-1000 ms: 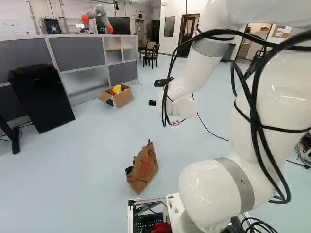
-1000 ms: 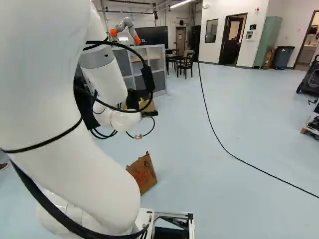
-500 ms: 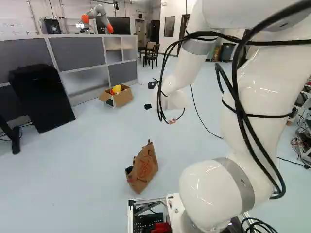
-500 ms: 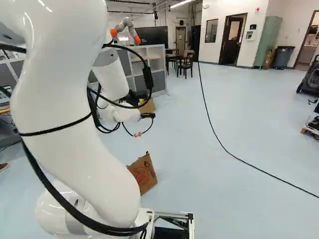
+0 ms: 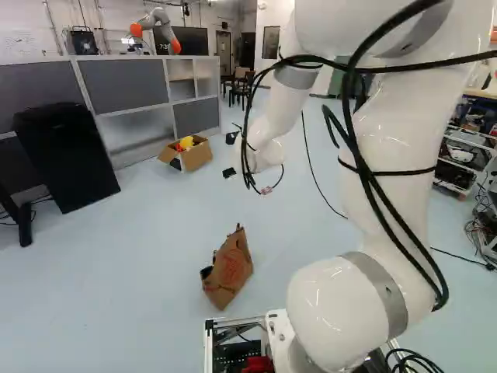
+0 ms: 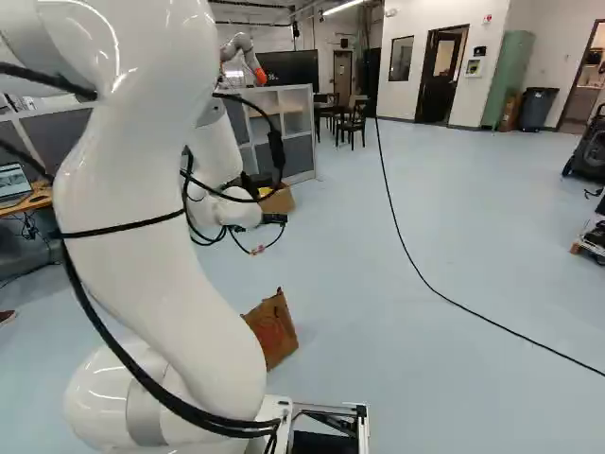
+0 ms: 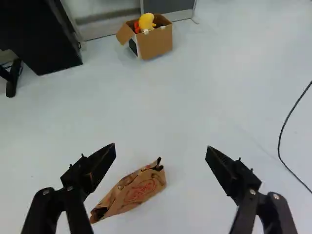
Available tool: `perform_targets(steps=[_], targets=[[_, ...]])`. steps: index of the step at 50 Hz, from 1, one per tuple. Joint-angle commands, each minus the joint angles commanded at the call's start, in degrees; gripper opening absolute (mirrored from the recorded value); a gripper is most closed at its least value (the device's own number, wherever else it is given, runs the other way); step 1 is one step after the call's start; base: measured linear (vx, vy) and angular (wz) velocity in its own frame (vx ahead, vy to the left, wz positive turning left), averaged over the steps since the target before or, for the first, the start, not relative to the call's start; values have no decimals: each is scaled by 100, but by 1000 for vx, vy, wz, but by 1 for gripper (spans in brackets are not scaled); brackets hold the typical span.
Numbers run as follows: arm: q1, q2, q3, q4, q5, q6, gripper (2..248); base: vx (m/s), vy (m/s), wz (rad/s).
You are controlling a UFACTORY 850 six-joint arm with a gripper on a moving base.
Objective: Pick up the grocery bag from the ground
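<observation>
In the left base view the gripper (image 5: 229, 172) shows as a small black part at the wrist's end, high above the floor. The wrist view has the gripper (image 7: 161, 148) wide open, nothing held. A brown paper grocery bag (image 5: 231, 268) with red print stands tilted on the floor, just ahead of the base. From the wrist, the bag (image 7: 139, 190) appears far below, within the gap between the fingers and nearer the one on the black cabinet's side. Its mouth looks crumpled, with something dark at one end.
A cardboard box (image 5: 190, 158) with yellow and red things sits by the grey partition (image 5: 128, 89). Left of it stands a black cabinet (image 5: 66, 155). A black cable (image 6: 416, 265) runs across the floor. Another robot (image 5: 155, 23) is behind the partition; chairs (image 6: 352, 123) stand farther off.
My arm has swung leftward in the left base view, bringing wrist and gripper closer to above the bag's side of the floor. The base and bag have stayed put; the gripper remains open.
</observation>
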Motion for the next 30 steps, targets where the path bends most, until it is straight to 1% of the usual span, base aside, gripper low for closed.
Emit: perform_targets(steps=[14, 30], targets=[[130, -550, -467, -1, -3, 0, 247, 0, 0, 0], [147, -906, -660, -1, -111, 0, 247, 0, 0, 0]])
